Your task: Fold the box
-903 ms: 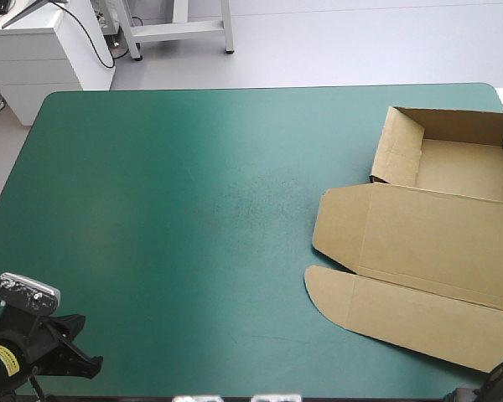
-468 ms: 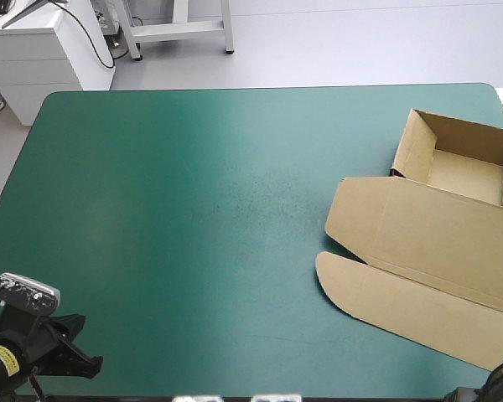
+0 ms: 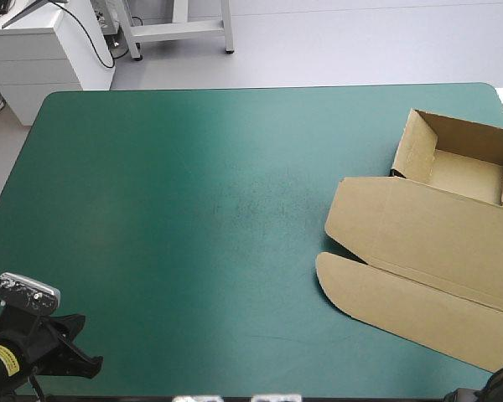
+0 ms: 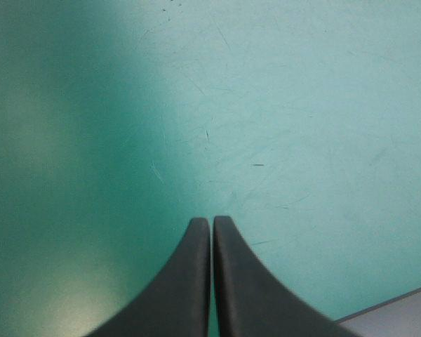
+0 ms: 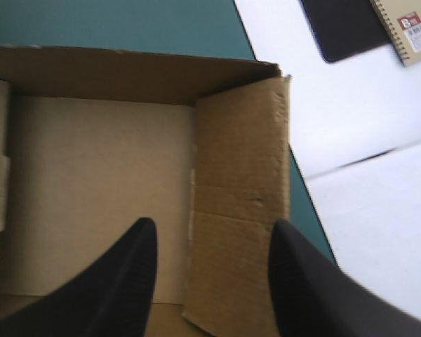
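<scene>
Two grippers bracketed the table. The left gripper (image 4: 211,221) hung over bare teal-green cover (image 3: 176,218), fingers clenched together. The brown box (image 3: 427,239) lay at the right edge, tray walls raised, lid flat. The right gripper (image 5: 214,228) faced its tray, fingers spread apart.

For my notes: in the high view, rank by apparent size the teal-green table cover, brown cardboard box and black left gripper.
Largest: teal-green table cover; then brown cardboard box; smallest: black left gripper.
</scene>
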`<act>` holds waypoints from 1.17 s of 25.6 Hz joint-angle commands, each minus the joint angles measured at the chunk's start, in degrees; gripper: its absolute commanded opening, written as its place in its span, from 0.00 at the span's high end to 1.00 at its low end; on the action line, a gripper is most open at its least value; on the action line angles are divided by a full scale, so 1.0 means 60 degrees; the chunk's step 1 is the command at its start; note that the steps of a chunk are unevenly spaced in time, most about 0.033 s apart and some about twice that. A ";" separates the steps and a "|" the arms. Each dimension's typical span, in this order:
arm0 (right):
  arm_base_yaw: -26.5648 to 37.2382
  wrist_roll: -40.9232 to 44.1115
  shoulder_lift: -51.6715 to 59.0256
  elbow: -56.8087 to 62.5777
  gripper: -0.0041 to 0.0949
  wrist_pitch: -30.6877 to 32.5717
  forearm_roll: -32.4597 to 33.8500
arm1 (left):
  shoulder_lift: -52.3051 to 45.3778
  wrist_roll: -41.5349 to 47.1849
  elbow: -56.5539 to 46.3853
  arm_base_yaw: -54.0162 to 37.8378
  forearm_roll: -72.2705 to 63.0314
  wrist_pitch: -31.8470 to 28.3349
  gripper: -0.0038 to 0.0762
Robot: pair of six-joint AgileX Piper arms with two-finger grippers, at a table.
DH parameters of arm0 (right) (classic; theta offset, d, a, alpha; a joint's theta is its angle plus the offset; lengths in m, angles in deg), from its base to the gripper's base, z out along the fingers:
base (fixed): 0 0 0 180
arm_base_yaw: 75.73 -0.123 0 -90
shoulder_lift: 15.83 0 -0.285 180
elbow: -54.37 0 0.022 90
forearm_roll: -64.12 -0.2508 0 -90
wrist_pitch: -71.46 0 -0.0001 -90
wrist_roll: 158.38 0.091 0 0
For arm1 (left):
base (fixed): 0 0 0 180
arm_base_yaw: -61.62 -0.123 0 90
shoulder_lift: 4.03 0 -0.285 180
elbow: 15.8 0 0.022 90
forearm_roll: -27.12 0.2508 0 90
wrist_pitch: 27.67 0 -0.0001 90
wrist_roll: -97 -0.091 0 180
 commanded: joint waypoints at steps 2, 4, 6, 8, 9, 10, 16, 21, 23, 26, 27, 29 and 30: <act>0.0073 -0.0423 0.1011 -0.0343 0.78 0.0003 -0.1398 | 0.0087 -0.0020 0.0207 0.0043 -0.0056 0.0010 0.96; 0.0055 -0.0631 0.1168 -0.0343 0.90 0.0003 -0.1994 | 0.0087 -0.0020 0.0207 0.0043 -0.0053 0.0027 0.96; -0.0072 -0.0735 0.1359 -0.0305 0.97 0.0003 -0.2539 | 0.0087 -0.0020 0.0207 0.0043 -0.0053 0.0027 0.96; -0.0411 -0.0958 0.1587 -0.0109 0.97 0.0003 -0.2645 | 0.0087 -0.0020 0.0162 0.0043 -0.0035 -0.0050 0.96; -0.0662 -0.1003 0.1718 0.0045 0.97 0.0003 -0.2616 | 0.0087 -0.0003 0.0114 0.0043 -0.0018 -0.0101 0.96; -0.0887 -0.1026 0.1839 0.0192 0.97 0.0003 -0.2529 | 0.0087 -0.0003 0.0061 0.0043 -0.0019 -0.0143 0.96; -0.2846 -0.1398 0.2758 0.1570 0.97 0.0003 -0.1702 | 0.0358 0.0280 -0.0331 0.0043 -0.0064 -0.1075 0.96; -0.4485 -0.1552 0.3939 0.3174 0.97 -0.0100 -0.1325 | 0.0577 0.0301 -0.0585 0.0043 -0.0064 -0.1568 0.96; -0.4953 -0.1727 0.4473 0.3720 0.97 -0.0315 -0.1386 | 0.0577 0.0301 -0.0600 0.0043 -0.0084 -0.1568 0.96; -0.5771 -0.1749 0.5986 0.5139 0.97 -0.1138 -0.1409 | 0.0577 0.0301 -0.0600 0.0043 -0.0121 -0.1568 0.96; -0.5916 -0.1749 0.6548 0.5668 0.97 -0.1397 -0.1481 | 0.0577 0.0305 -0.0600 0.0043 -0.0161 -0.1568 0.96; -0.5982 -0.1771 0.7568 0.6640 0.97 -0.1711 -0.1668 | 0.0577 0.0305 -0.0600 0.0043 -0.0362 -0.1568 0.96; -0.5990 -0.1798 0.8087 0.7071 0.97 -0.1847 -0.1739 | 0.0577 0.0305 -0.0600 0.0043 -0.0566 -0.1568 0.96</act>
